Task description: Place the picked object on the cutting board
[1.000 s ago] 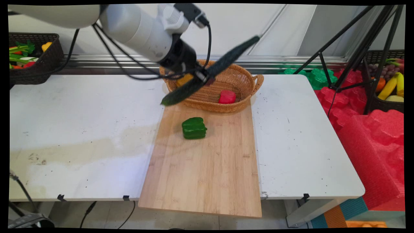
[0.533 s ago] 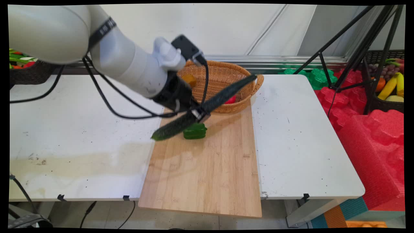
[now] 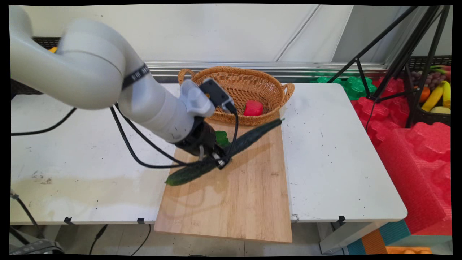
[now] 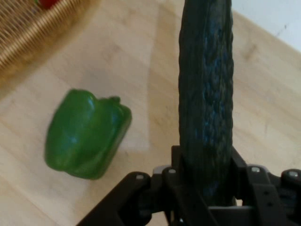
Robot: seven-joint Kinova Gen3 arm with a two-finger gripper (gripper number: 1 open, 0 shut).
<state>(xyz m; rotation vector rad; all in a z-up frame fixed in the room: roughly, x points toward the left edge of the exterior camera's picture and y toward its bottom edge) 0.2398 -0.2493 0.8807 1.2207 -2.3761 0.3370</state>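
My gripper (image 3: 221, 161) is shut on a long dark green cucumber (image 3: 249, 135) near its middle, low over the wooden cutting board (image 3: 234, 195). The cucumber slants from the board's left edge up toward the basket's front rim. In the hand view the cucumber (image 4: 206, 94) runs up from between the fingers of my gripper (image 4: 207, 197). A green bell pepper (image 3: 222, 137) lies on the board just behind the gripper, mostly hidden by the arm; the hand view shows the pepper (image 4: 84, 134) to the cucumber's left. A wicker basket (image 3: 252, 77) behind the board holds a red pepper (image 3: 253, 108).
The white table (image 3: 343, 151) carries the board, whose near end overhangs the table's front edge. A black tripod (image 3: 393, 54) stands at the right over red foam (image 3: 418, 151). A dark basket of fruit (image 3: 435, 95) sits at the far right.
The arm has come down and toward the near side with the cucumber, from above the basket to just over the board. The green pepper is now largely hidden behind the arm.
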